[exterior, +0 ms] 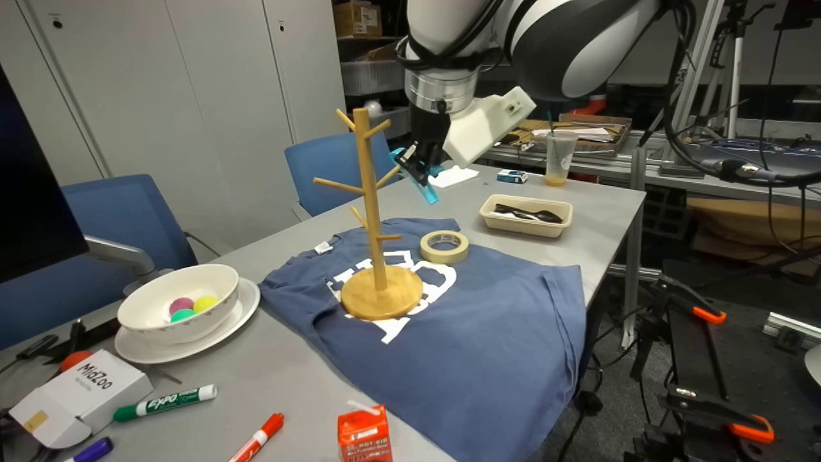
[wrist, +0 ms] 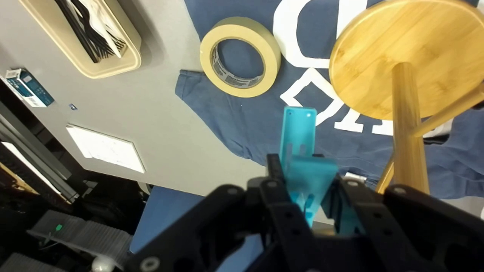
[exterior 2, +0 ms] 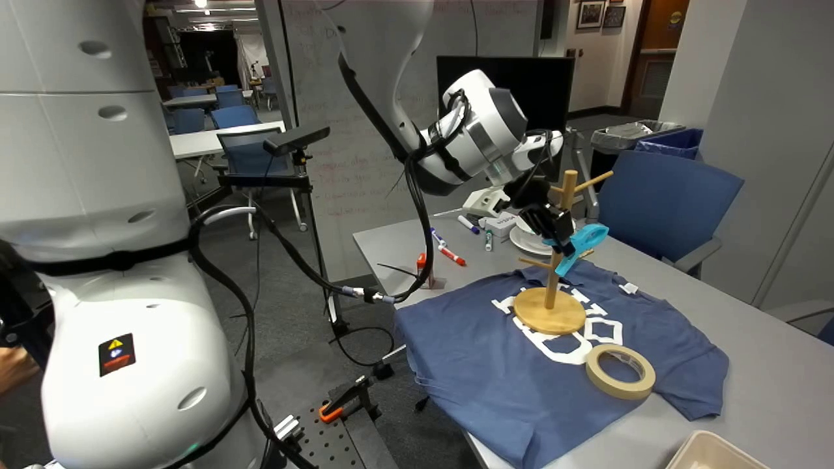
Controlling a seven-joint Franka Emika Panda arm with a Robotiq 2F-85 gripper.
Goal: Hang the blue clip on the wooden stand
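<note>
The blue clip (exterior: 425,191) is held in the air by my black gripper (exterior: 415,163), whose fingers are closed on its middle. The clip (exterior 2: 589,240) also shows in an exterior view, beside the upper pegs. In the wrist view the clip (wrist: 298,130) sits between the fingertips (wrist: 298,166) and sticks out beyond them. The wooden stand (exterior: 370,205) stands upright on the dark blue shirt; it shows too in an exterior view (exterior 2: 549,312). In the wrist view the stand's pole (wrist: 408,124) is right of the gripper. I cannot tell whether the clip touches a peg.
The dark blue shirt (exterior: 481,333) lies under the stand. A tape roll (exterior: 444,247) is near the base. A tray with cutlery (exterior: 526,224), a cup (exterior: 560,157), a bowl (exterior: 179,298) on a plate, a red carton (exterior: 364,433) and marker pens are on the table.
</note>
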